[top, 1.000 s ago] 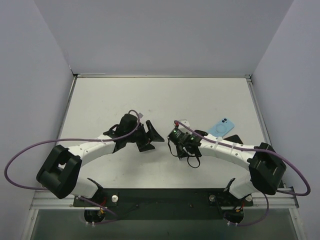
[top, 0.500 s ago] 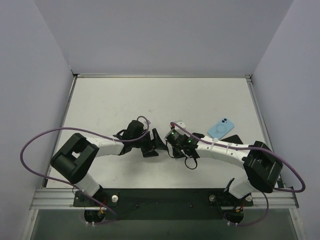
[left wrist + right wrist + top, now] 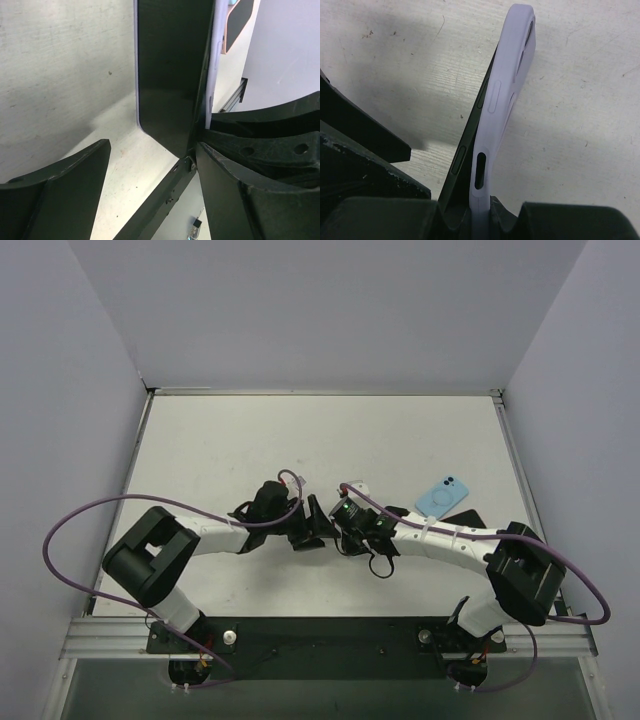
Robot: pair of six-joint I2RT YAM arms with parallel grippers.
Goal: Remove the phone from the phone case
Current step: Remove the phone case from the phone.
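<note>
My right gripper (image 3: 481, 212) is shut on the lower end of a lavender phone case (image 3: 510, 90) and holds it on edge above the table. The black phone (image 3: 470, 142) sits in the case, its lower edge peeled away from the case's side. In the left wrist view the phone's dark screen (image 3: 170, 75) and the case's pale rim (image 3: 213, 75) hang between the open fingers of my left gripper (image 3: 152, 150), close to its right finger (image 3: 240, 195). In the top view the two grippers meet at mid-table, left (image 3: 312, 524) and right (image 3: 345, 524).
A light blue phone case (image 3: 442, 496) lies on the table right of the grippers, with a flat black item (image 3: 466, 518) beside it. Purple cables loop off both arms. Grey walls enclose the white table (image 3: 220, 450) on three sides.
My left arm has swung right, bringing its open gripper up to the phone held by my right gripper. The right gripper has shifted slightly left.
</note>
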